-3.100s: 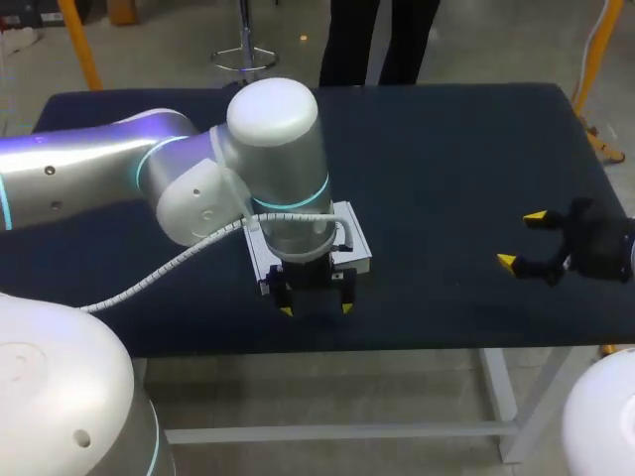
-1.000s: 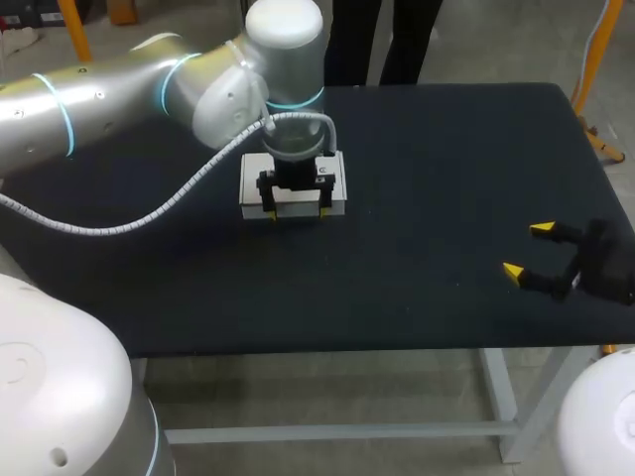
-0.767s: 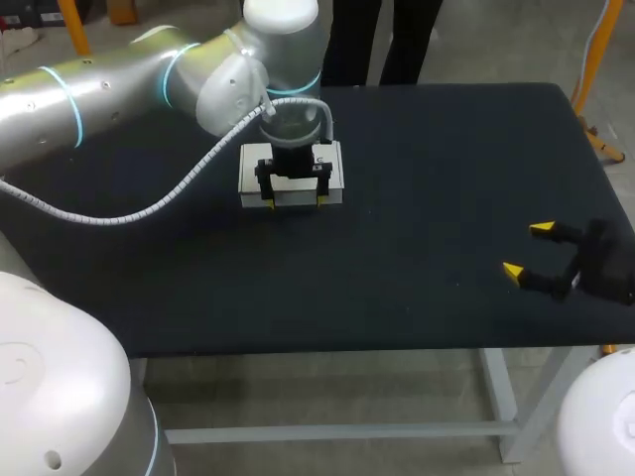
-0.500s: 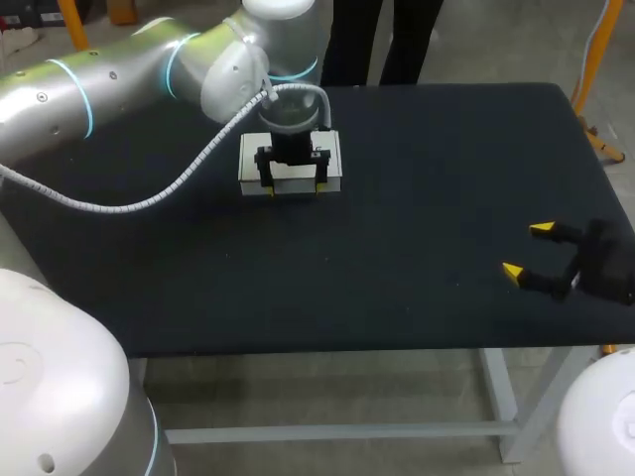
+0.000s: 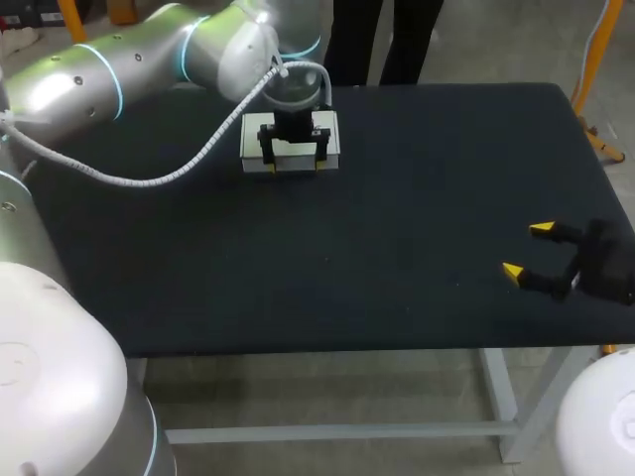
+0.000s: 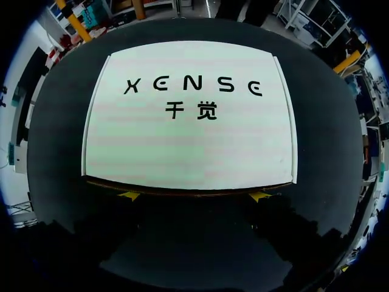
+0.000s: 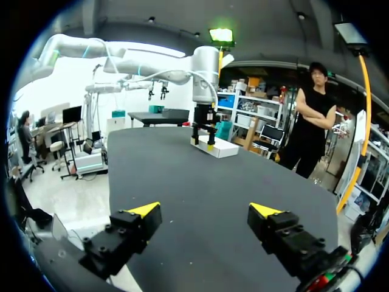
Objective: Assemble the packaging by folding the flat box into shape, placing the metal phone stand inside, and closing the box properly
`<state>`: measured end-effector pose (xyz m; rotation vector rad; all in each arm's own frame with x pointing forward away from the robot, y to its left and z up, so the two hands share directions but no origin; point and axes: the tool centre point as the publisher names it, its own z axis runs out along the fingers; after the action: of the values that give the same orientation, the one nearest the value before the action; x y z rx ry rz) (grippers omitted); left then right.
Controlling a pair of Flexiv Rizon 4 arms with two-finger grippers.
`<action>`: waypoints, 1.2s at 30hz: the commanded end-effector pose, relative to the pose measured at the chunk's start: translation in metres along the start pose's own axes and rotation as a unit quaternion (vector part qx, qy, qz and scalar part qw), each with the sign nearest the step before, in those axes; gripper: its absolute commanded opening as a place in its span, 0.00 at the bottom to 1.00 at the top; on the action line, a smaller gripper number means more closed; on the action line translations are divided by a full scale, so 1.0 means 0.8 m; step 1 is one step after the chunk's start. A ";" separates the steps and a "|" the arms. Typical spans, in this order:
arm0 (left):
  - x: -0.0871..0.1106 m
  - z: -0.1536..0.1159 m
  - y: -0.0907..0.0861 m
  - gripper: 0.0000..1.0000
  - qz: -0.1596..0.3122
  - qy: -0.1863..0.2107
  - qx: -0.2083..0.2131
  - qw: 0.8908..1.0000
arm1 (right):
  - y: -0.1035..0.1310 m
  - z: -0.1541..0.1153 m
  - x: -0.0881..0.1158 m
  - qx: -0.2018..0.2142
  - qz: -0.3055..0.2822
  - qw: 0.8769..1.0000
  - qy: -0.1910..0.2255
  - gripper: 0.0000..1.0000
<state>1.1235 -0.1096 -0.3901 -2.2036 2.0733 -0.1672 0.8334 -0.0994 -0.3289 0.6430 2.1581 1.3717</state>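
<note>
One box [image 6: 188, 146], two hands [image 5: 292, 171] [image 5: 527, 249], one table [image 5: 397, 198]

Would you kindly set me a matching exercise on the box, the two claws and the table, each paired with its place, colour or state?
Things:
1. box
2. left claw
3. right claw
4. table

Descriptions:
A. dark surface
B. open and empty, over the table near its right edge
C. white, lying flat toward the table's far edge
D. tips spread apart at the box's near edge

Pairs: 1-C; 2-D; 3-B; 4-A
</note>
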 end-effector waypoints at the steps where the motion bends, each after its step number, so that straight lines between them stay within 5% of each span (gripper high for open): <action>1: 0.005 0.011 -0.032 1.00 0.000 -0.009 -0.043 0.999 | -0.001 -0.001 0.000 -0.004 -0.001 1.000 -0.001 1.00; 12: -0.006 0.021 -0.093 1.00 -0.006 -0.011 -0.047 0.999 | -0.001 -0.001 0.000 -0.004 -0.001 1.000 -0.001 1.00; 17: -0.010 0.016 -0.095 1.00 0.000 0.000 -0.042 0.999 | -0.001 -0.001 0.000 -0.004 -0.001 1.000 -0.001 1.00; 24: -0.023 -0.013 -0.048 1.00 0.035 0.050 -0.017 0.998 | -0.001 -0.001 0.000 -0.004 -0.001 1.000 -0.001 1.00; 36: -0.054 -0.084 0.073 1.00 0.089 0.135 0.119 0.980 | -0.001 -0.001 0.000 -0.004 -0.001 1.000 -0.001 1.00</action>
<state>1.1370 -0.0929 -0.3567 -2.0962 2.5352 -0.2474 0.8335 -0.0994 -0.3289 0.6426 2.1584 1.3727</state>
